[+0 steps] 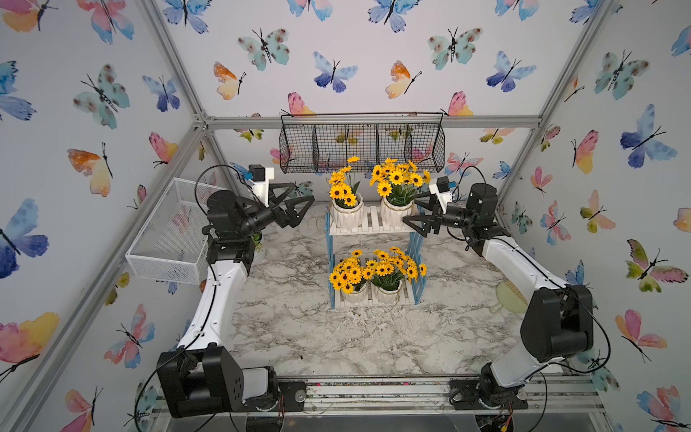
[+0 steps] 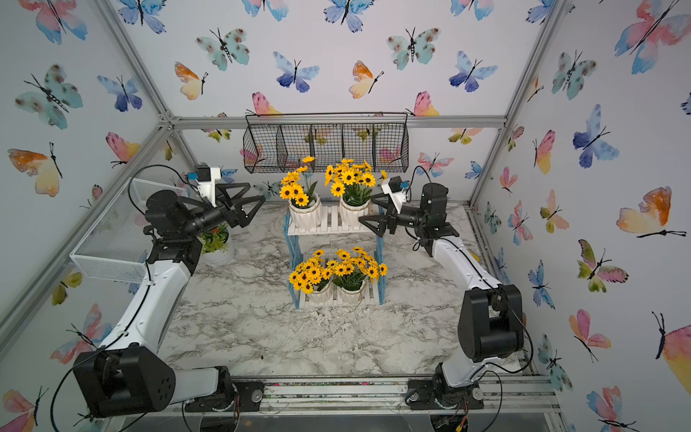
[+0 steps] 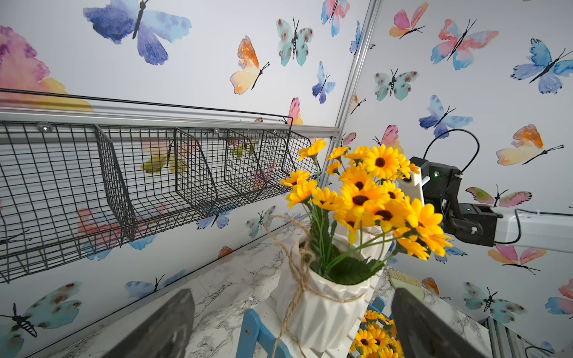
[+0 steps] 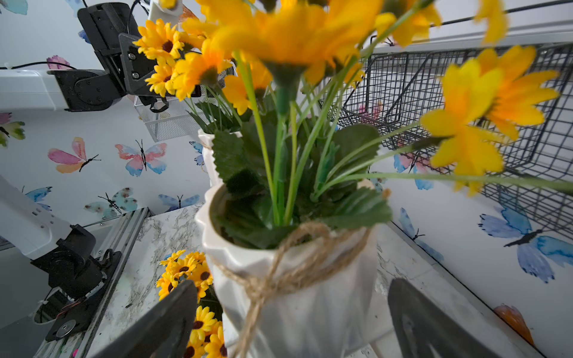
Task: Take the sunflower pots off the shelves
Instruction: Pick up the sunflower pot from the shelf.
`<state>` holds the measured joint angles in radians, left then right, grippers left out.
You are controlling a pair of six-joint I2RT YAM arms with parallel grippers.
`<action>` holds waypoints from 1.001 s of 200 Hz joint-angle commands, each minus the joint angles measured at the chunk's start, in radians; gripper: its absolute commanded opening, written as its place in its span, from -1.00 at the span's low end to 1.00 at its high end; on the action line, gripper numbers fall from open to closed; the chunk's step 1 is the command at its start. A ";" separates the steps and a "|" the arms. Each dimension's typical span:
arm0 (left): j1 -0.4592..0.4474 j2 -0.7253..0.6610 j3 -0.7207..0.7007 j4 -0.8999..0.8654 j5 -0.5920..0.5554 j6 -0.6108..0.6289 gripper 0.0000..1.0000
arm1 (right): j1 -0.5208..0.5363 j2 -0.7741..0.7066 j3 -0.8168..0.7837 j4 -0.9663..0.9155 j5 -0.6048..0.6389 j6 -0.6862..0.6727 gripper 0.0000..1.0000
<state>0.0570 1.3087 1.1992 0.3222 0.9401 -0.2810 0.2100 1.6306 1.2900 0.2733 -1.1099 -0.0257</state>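
- Right gripper (image 1: pixel 410 212), spread wide and empty, faces the upper sunflower pot (image 1: pixel 394 216); left gripper (image 1: pixel 304 190) likewise wide and empty.
- Approach step, probably: next straddle pot, close gently, lift off shelves (image 1: pixel 374 224).

In the top left view the left arm (image 2: pixel 164 284) covers most of a white pot of green leaves (image 2: pixel 218 248), and the right arm (image 1: pixel 557 321) hides part of a pale green object (image 1: pixel 510 299) too unclear to name. In the right wrist view the nearest sunflower pot (image 4: pixel 297 297) runs off the bottom edge, its closest blooms (image 4: pixel 297 31) blurred
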 commanded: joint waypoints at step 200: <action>0.003 -0.007 0.005 0.017 -0.001 -0.012 0.97 | 0.084 0.093 0.130 -0.045 0.047 -0.018 0.98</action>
<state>0.0570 1.3087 1.1992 0.3233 0.9401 -0.2886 0.2794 1.7012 1.3949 0.2626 -1.0763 -0.0299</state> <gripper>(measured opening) 0.984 0.988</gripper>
